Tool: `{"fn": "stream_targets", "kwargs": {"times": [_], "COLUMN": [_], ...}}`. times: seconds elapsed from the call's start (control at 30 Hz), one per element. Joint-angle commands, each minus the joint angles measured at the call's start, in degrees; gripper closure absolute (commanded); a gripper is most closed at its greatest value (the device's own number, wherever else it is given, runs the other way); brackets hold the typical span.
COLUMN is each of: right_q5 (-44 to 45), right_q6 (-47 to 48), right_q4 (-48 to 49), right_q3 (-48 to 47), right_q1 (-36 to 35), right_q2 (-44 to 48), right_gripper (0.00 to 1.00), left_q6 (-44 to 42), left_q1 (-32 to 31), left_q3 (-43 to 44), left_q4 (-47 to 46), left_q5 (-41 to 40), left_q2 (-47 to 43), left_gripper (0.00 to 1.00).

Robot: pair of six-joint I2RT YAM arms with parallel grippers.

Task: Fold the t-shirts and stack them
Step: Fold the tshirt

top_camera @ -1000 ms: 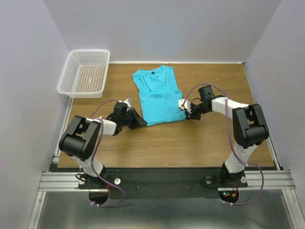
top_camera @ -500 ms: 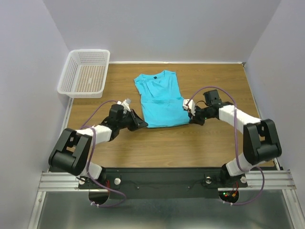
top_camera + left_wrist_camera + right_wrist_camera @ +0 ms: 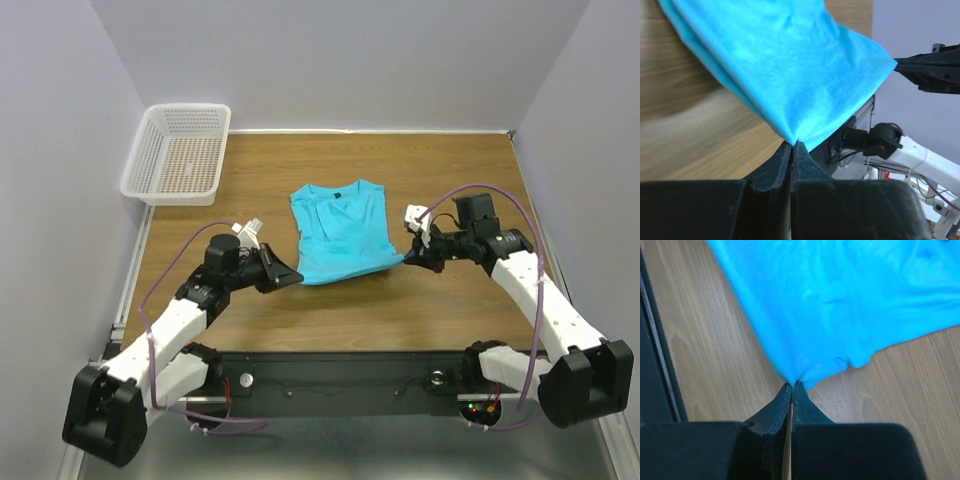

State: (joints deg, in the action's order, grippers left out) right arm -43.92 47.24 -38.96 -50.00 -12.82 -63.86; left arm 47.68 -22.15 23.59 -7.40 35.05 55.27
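The wooden worktop (image 3: 450,170) is filling the middle of the top view, with pale walls rising around it. The left arm (image 3: 170,325) is reaching up from the lower left of the frame and the right arm (image 3: 545,300) from the lower right, both angling in toward the centre.

The turquoise shirt (image 3: 343,225) is lying at the centre of the worktop, neckline toward the top of the frame and a small dark mark (image 3: 337,187) showing just below the collar. Its lower edge is being lifted off the wood and stretched between the two arms, while the upper part is resting flat.

The white mesh basket (image 3: 178,155) is sitting at the upper left, well apart from the shirt.

The left end effector (image 3: 293,278) is pinching the shirt's lower left corner; in the left wrist view its jaws are pressing together on a fold of cloth at the bottom centre. The right end effector (image 3: 408,258) is gripping the lower right corner, and the right wrist view is showing its jaws squeezed tight on the fabric's tip just above the wood.
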Motion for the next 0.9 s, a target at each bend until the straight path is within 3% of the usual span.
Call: {"fn": "stream_targets", "kwargs": {"times": [0.0,0.13,0.5,0.87], "right_q5": [-3.3,-3.2,3.2,5.5], "right_q6": [-3.4,-5.3,-9.5,-11.9], "right_q4": [-5.1,-4.9,3.2,7.1], "right_q3": [-5.3,-8.8,-15.3,-25.1], "right_q1": [-0.1,-0.1,-0.1,-0.1], "right_q2": [2.2,1.0,-9.2,-22.6], "right_gripper": [0.99,0.99,0.99,0.99], "left_q6": [1.7,2.5,-3.2,-7.6], "left_q1": [-0.3,-0.2,3.2,9.3], "left_q3": [3.5,7.5,19.4,24.5], "left_q4": [10.4,11.1,4.0,2.5], "left_q5": [-0.3,-2.2,-3.3,-2.0], "left_q2": [-6.9,-7.3,10.6,18.9], "left_gripper": [1.00,1.00,1.00,1.00]}}
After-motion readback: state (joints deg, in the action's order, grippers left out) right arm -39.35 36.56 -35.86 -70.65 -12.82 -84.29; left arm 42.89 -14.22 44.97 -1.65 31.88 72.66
